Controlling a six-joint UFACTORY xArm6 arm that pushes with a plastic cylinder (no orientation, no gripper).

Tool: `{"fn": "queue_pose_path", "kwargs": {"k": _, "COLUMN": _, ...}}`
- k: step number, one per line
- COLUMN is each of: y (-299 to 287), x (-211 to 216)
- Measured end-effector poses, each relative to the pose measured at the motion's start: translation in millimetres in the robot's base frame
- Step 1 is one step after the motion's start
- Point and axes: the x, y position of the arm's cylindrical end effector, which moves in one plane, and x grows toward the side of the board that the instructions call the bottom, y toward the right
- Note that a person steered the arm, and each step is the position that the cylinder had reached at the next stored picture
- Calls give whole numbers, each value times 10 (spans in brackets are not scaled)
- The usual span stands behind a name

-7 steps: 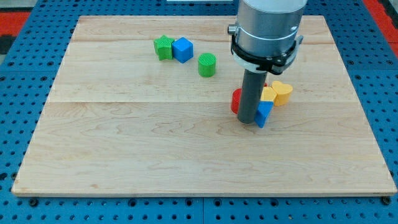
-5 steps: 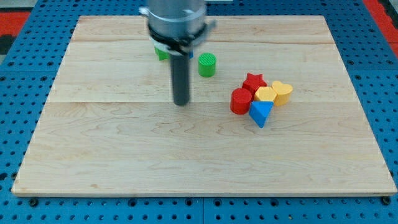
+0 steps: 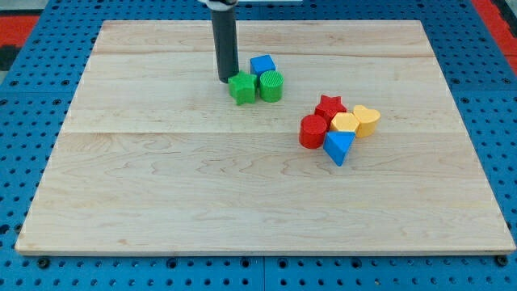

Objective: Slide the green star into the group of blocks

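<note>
The green star (image 3: 241, 88) lies on the wooden board (image 3: 161, 186), touching the green cylinder (image 3: 271, 86) on its right. The blue cube (image 3: 262, 65) sits just above them. My tip (image 3: 226, 79) is at the star's upper left, touching or nearly touching it. The group lies to the lower right: a red star (image 3: 329, 107), a red cylinder (image 3: 313, 131), a yellow block (image 3: 346, 123), a yellow heart (image 3: 367, 120) and a blue triangle (image 3: 338, 147), packed together.
The board is ringed by a blue pegboard (image 3: 32, 145). A red strip (image 3: 20, 20) shows at the top left corner and another at the top right.
My tip went from the group at the right to the board's upper left. The green star and blue cube have shifted right; the star now sits against the green cylinder.
</note>
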Motion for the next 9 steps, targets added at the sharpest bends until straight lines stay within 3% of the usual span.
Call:
{"fn": "queue_pose_path", "kwargs": {"k": 1, "y": 399, "x": 120}}
{"fn": "queue_pose_path", "kwargs": {"k": 6, "y": 459, "x": 529}}
{"fn": "queue_pose_path", "kwargs": {"k": 9, "y": 25, "x": 716}}
